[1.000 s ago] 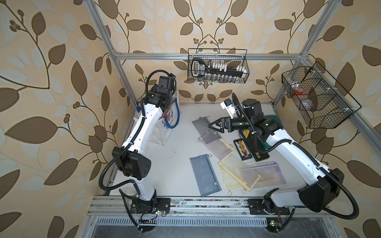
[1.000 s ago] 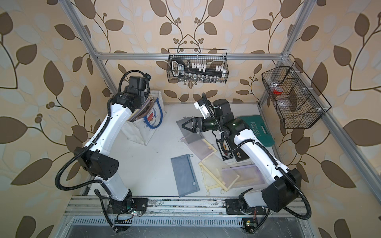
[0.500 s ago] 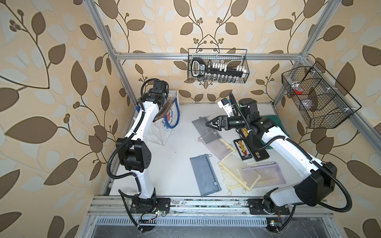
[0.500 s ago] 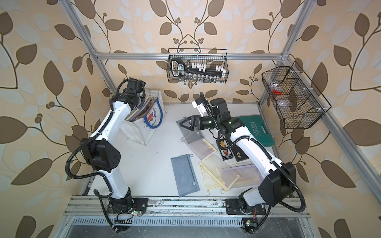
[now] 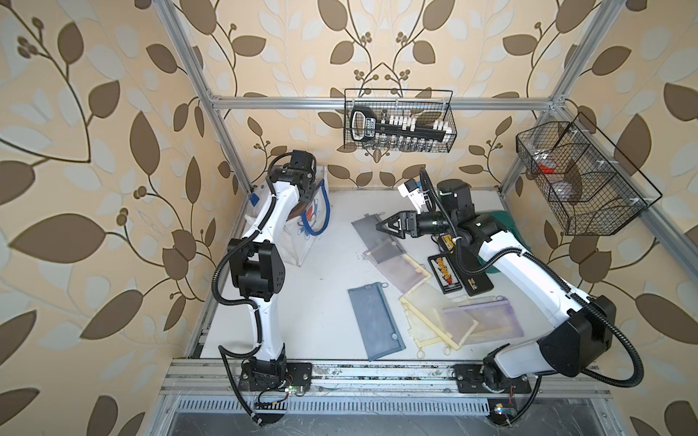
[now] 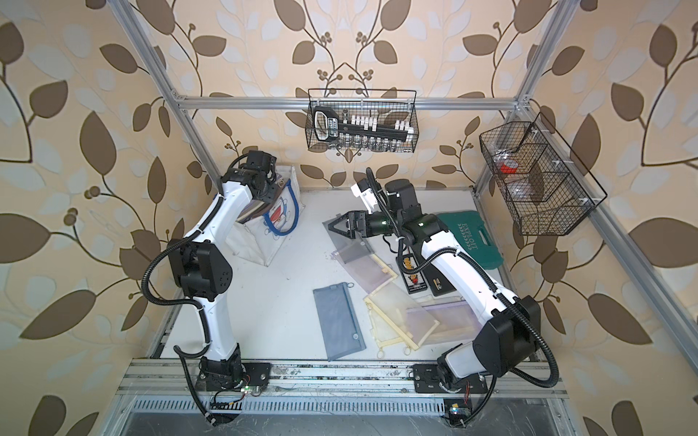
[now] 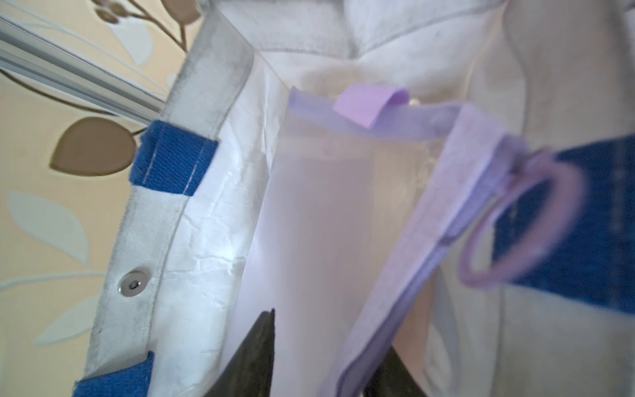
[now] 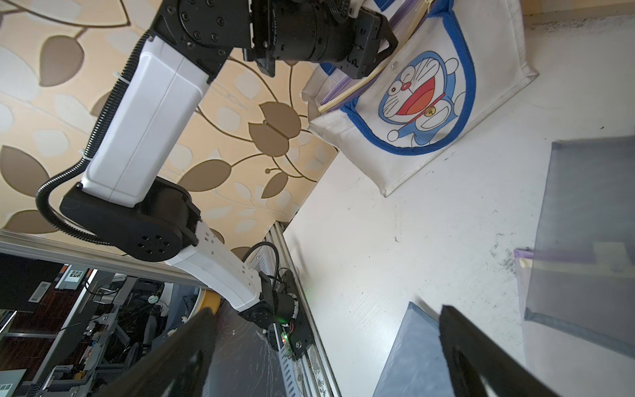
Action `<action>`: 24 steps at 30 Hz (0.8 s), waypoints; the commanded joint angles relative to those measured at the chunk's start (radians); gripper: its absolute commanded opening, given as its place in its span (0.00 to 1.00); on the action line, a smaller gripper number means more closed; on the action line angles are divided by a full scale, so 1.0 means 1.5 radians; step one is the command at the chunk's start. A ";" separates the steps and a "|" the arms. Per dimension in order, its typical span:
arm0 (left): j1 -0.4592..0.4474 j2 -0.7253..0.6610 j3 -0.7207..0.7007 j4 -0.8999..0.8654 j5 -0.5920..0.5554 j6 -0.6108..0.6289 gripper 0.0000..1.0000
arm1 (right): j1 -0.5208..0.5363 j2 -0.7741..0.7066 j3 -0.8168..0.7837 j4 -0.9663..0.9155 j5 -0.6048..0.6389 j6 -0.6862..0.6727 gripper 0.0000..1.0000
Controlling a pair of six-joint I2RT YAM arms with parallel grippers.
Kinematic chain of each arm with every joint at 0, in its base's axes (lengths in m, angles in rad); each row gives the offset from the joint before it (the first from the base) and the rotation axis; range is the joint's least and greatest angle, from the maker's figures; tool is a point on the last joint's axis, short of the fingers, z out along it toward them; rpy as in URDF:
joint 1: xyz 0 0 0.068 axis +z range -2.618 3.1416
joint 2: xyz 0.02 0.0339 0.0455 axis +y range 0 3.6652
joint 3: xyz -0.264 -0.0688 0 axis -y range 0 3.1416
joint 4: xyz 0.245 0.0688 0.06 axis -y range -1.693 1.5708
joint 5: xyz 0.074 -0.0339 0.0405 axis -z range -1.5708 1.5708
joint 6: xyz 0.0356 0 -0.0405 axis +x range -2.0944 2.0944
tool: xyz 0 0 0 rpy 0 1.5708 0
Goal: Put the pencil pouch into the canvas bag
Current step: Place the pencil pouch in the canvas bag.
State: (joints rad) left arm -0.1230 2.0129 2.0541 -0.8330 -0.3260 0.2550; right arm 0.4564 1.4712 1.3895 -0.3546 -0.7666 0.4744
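My left end effector (image 7: pixel 330 330) sits parted astride the lilac mesh pencil pouch (image 7: pixel 326 206), its length running ahead into the white blue-handled canvas bag (image 7: pixel 144 233)

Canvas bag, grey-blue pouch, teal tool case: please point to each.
canvas bag (image 6: pixel 260 245), in a top view, white front panel.
grey-blue pouch (image 6: pixel 338 322), in a top view, its middle.
teal tool case (image 6: pixel 472 234), in a top view, its lid.

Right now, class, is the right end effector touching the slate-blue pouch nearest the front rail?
Apart. In both top views the open right end effector sits well beyond the slate-blue pouch, with bare table between them.
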 commanded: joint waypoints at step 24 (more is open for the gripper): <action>0.167 -0.054 -0.082 0.080 0.424 -0.278 0.47 | 0.001 -0.030 -0.001 -0.006 0.014 -0.013 0.99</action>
State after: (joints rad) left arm 0.1406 1.9060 1.9209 -0.7464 0.2268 -0.0982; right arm 0.4561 1.4532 1.3895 -0.3504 -0.7586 0.4732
